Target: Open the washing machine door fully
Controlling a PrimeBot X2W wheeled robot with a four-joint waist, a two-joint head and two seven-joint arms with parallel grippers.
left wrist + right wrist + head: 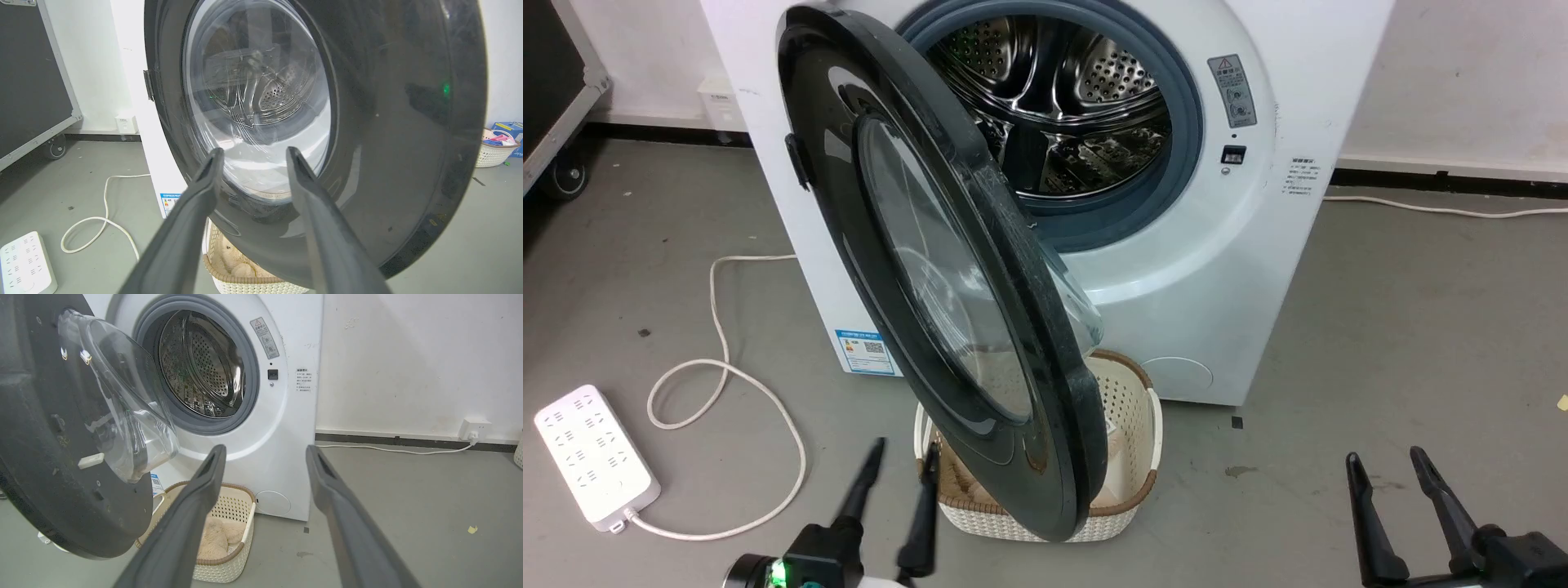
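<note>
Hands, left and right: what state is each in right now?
Left hand: open, holding nothing, facing the washing machine door.
Right hand: open, holding nothing.

A cream perforated basket [1131,408] with a brown rim sits on the grey floor [1421,327], holding something beige and fluffy [216,539]. To the left lie a white power strip [595,457] and its looping cable [803,469]. A black wheeled case [32,81] stands by the wall. A second basket [494,153] holds colourful clothes.
</note>
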